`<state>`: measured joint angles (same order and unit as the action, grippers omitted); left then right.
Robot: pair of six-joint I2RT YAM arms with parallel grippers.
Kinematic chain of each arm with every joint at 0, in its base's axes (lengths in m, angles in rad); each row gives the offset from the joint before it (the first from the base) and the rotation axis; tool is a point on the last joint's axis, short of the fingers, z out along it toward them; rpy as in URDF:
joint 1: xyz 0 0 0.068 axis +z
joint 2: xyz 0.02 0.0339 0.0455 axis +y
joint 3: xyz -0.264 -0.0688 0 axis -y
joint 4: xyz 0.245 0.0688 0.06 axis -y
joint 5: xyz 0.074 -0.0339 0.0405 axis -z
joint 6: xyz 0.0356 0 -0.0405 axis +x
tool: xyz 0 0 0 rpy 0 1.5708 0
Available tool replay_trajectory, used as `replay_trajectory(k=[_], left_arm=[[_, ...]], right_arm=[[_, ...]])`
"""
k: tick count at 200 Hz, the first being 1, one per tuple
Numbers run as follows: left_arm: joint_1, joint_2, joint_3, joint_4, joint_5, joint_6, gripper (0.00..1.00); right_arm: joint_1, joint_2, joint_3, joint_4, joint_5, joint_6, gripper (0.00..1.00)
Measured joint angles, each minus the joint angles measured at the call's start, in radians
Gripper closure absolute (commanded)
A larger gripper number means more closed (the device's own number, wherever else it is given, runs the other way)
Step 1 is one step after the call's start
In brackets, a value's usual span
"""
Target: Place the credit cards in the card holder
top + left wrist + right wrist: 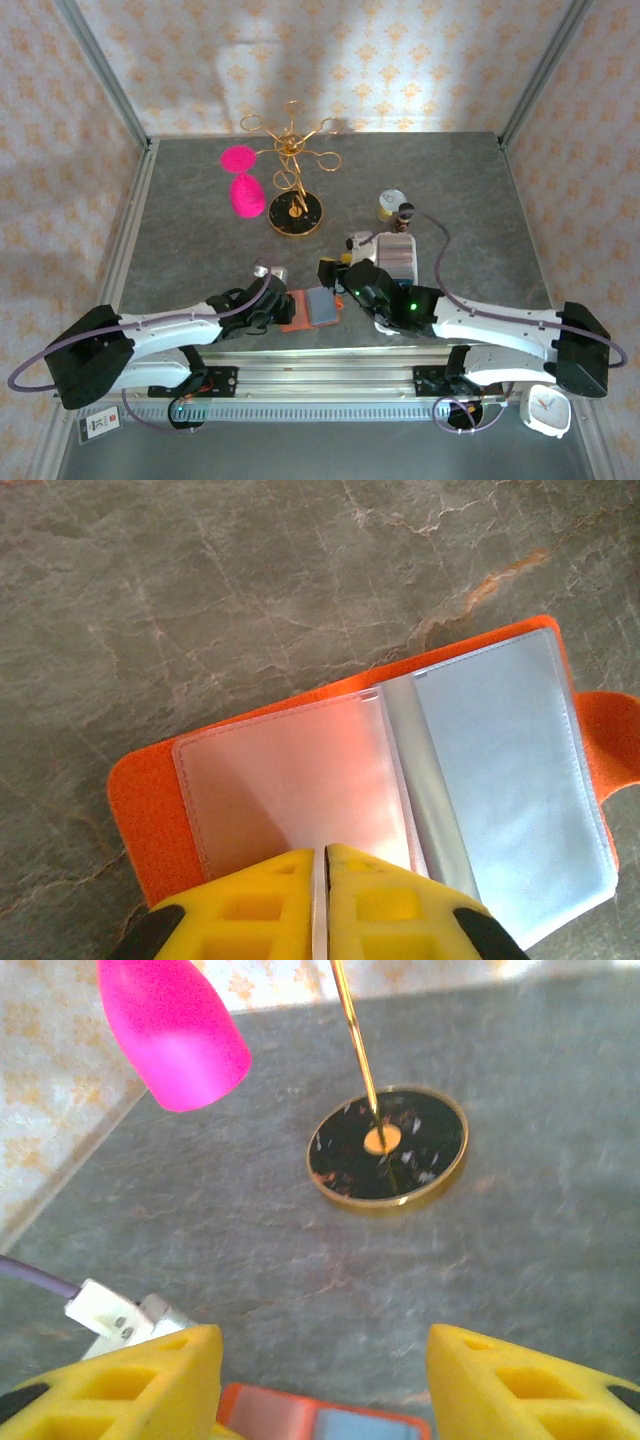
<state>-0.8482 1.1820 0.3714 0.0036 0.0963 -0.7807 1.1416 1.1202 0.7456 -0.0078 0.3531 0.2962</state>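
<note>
The card holder [318, 309] lies open near the table's front edge, orange outside with clear and grey-blue pockets inside. In the left wrist view it [150, 800] spreads flat, and my left gripper [322, 853] has its yellow fingers pressed nearly together on a thin pale leaf at the holder's near edge. My left gripper [278, 303] sits at the holder's left side. My right gripper [340, 276] hovers open just beyond the holder, with nothing between its fingers [160, 1380]; the holder's edge [320, 1422] shows below them. Credit cards [398, 258] stand in a white tray to the right.
A gold wire stand on a round black base [295, 213] [388, 1145] rises behind the holder, with a pink object [245, 188] [170, 1030] to its left. A small jar [392, 204] stands behind the tray. A white clock [545, 410] sits at the front right.
</note>
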Motion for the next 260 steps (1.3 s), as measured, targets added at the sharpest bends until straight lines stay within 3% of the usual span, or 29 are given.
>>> replay_trajectory(k=[3,7,14,50,71,96,135,155,176,210,260], left_arm=[[0.000,0.000,0.000,0.000,0.000,-0.002,0.87],[0.000,0.000,0.000,0.000,0.000,-0.004,0.87],[0.000,-0.002,0.000,0.000,0.000,-0.008,0.87],[0.000,-0.029,-0.011,0.004,0.001,-0.034,0.87],[0.000,-0.045,-0.032,0.008,0.010,-0.045,0.87],[0.000,-0.065,-0.057,0.009,0.021,-0.057,0.87],[0.000,-0.099,-0.067,0.013,0.026,-0.060,0.87],[0.000,-0.115,-0.071,0.019,0.027,-0.060,0.87],[0.000,-0.133,-0.089,0.038,0.029,-0.061,0.87],[0.000,-0.140,-0.119,0.058,0.038,-0.068,0.87],[0.000,-0.147,-0.139,0.083,0.054,-0.076,0.87]], right_arm=[[0.000,-0.003,0.002,-0.002,0.005,-0.034,0.32],[0.000,-0.008,0.004,-0.008,0.012,-0.080,0.19],[-0.005,-0.019,0.005,-0.024,0.014,-0.164,0.14],[-0.029,-0.104,0.002,-0.155,-0.025,-0.620,0.14],[-0.038,-0.212,-0.040,-0.233,-0.083,-0.885,0.00],[-0.082,-0.310,-0.079,-0.335,-0.131,-1.107,0.00],[-0.152,-0.328,-0.169,-0.440,-0.143,-1.314,0.00],[-0.228,-0.336,-0.227,-0.450,-0.164,-1.393,0.07],[-0.314,-0.335,-0.267,-0.417,-0.185,-1.492,0.16],[-0.424,-0.277,-0.309,-0.315,-0.231,-1.616,0.16],[-0.455,-0.194,-0.317,-0.194,-0.276,-1.699,0.21]])
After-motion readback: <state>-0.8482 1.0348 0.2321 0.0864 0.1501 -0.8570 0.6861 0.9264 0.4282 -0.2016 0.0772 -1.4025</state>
